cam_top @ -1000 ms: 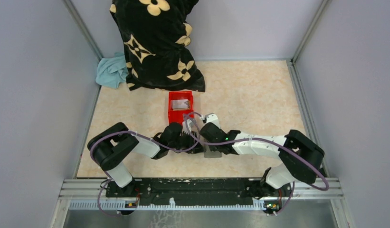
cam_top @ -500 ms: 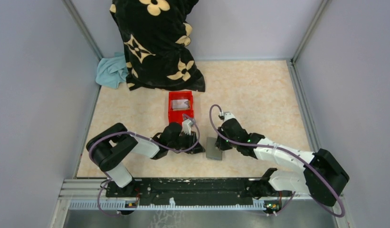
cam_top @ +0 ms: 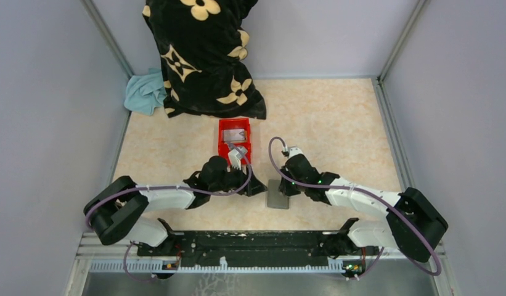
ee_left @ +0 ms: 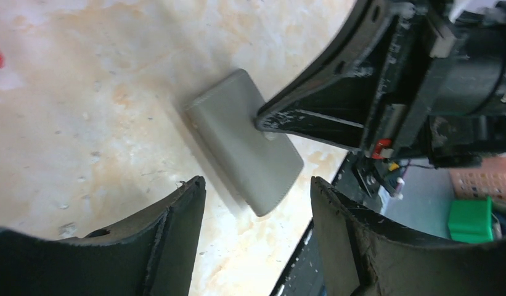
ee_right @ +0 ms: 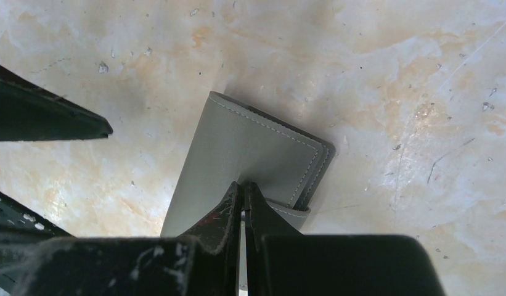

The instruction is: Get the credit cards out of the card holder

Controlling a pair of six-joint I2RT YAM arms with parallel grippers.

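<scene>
The beige marbled tabletop [cam_top: 336,123] is walled in grey. At its far middle a red bin [cam_top: 221,139] holds a silver-grey credit card [cam_top: 238,133]. Nearer and to the right, the card holder [cam_top: 277,196] lies folded shut. The right gripper [ee_right: 241,185], jaws closed, presses its tips onto the cover. The left gripper [ee_left: 256,185] sits just left of it, jaws open and empty.

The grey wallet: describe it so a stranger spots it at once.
On the beige marbled table, find the red bin. Nearer the arms and to its right lies the wallet, folded shut, the right gripper's closed tips on it. It is flat, plain grey, stitched; the bin is red and open-topped.
</scene>
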